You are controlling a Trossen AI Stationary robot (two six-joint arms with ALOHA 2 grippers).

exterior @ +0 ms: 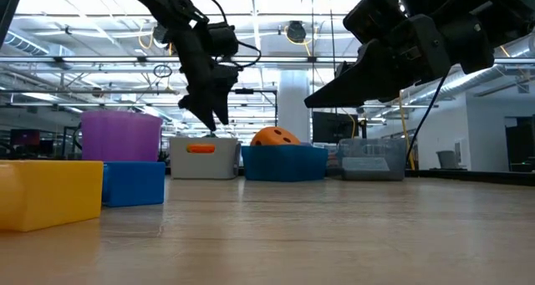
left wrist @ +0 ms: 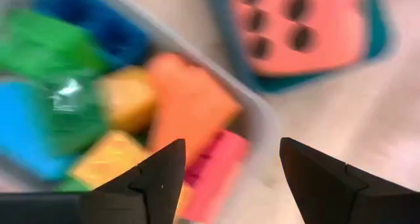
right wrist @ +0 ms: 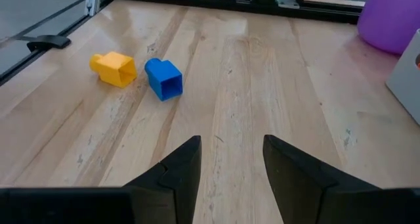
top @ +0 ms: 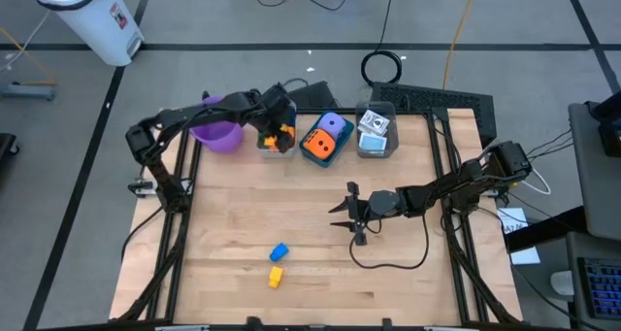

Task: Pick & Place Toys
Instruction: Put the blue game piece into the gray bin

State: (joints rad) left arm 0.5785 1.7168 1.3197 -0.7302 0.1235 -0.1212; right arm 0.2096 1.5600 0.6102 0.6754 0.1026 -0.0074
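Observation:
My left gripper (top: 278, 135) hangs open and empty over the grey bin (top: 276, 145) at the table's far side. In the left wrist view the gripper (left wrist: 230, 178) is above the bin's pile of bricks: an orange brick (left wrist: 190, 102), green, blue, yellow and red ones. My right gripper (top: 346, 213) is open and empty above the table's middle. A blue brick (top: 279, 251) and a yellow brick (top: 276, 276) lie on the table near the front edge. They also show in the right wrist view, blue (right wrist: 163, 78) and yellow (right wrist: 115, 69), ahead of the right gripper (right wrist: 231, 161).
A purple cup (top: 215, 132) stands left of the grey bin. A blue bin (top: 325, 142) holds an orange die (left wrist: 302, 27) and a purple die. A clear bin (top: 375, 132) holds printed cubes. Bare wood lies between my right gripper and the two bricks.

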